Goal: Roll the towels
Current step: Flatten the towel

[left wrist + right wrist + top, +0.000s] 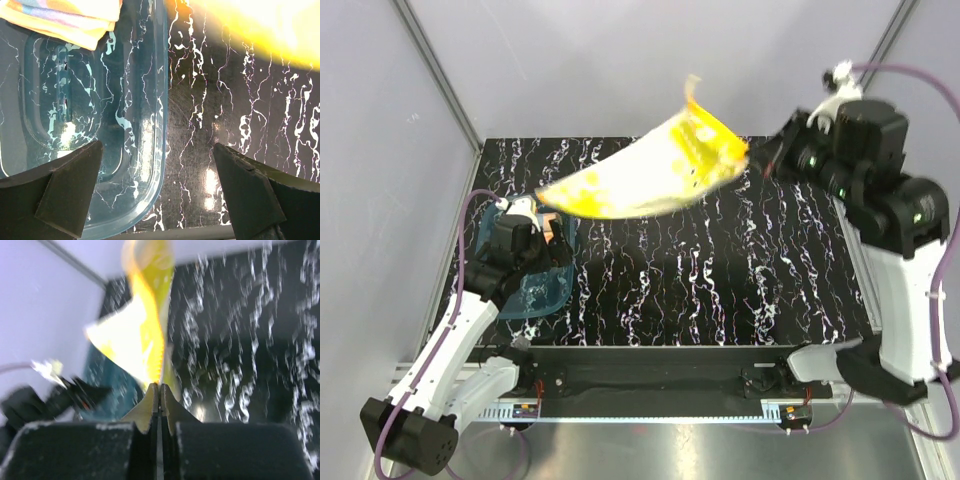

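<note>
- Left gripper (160,192): fingers spread wide, empty, above near rim of teal tray (161,150).
- Orange-pink towel (70,20): folded at tray's far corner; inside tray or on rim, cannot tell.
- Yellow towel (645,172): airborne over table (720,290), blurred, stretched toward left arm.
- Right gripper (762,158), far right: jaws pressed together, pinching yellow towel's edge.
- Risks:
  - thin pinch slips, towel flies off;
  - free end drapes over left arm or tray;
  - towel lands crumpled, not flat for rolling.

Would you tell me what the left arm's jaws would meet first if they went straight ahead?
Probably the rim of the teal tray, beside the marbled tabletop; depth is hard to judge.
</note>
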{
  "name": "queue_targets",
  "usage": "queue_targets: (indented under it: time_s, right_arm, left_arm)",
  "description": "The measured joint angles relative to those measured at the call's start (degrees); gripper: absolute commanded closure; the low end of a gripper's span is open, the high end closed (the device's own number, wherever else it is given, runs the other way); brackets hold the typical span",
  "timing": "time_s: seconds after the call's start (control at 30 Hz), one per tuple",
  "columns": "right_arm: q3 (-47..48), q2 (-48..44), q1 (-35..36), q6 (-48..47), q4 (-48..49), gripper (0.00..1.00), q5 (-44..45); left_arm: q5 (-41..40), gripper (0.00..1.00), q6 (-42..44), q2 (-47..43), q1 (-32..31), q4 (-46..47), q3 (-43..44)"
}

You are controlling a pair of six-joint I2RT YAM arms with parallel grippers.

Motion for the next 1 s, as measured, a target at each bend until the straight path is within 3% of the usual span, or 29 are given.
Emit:
queue_targets:
  time_s: [0.17, 0.27, 0.37, 0.63, 0.83, 1.0]
  right_arm:
    - [-28.8, -9.2, 0.2, 1.3, 3.1, 1.00, -3.4]
    - [-46.5, -9.2, 0.2, 2.5, 5.8, 1.00, -5.8]
    - [-57.9, -9.1, 0.2, 3.5, 5.9, 1.00, -6.4]
    - [-60.1, -13.8, 0.2, 4.2, 6.2, 1.00, -2.0]
    - [-56.3, -13.3, -0.4, 4.2, 4.3, 1.00, 6.9]
    - [-56.3, -13.5, -1.5, 4.3, 4.3, 1.00, 9.6]
  left_arm:
    - [0.0, 0.01, 0.3, 0.0, -0.1, 0.0, 0.1]
    - [0.1, 0.01, 0.5, 0.0, -0.3, 0.0, 0.1]
    - [0.1, 0.01, 0.6, 0.3, -0.6, 0.0, 0.1]
    - [0.0, 0.01, -0.1, 2.9, -6.3, -1.7, 1.9]
    - [-2.4, 0.03, -6.6, 3.8, -19.1, -4.0, 2.0]
    - [-3.7, 0.13, -15.8, 5.1, -31.6, -2.6, -4.5]
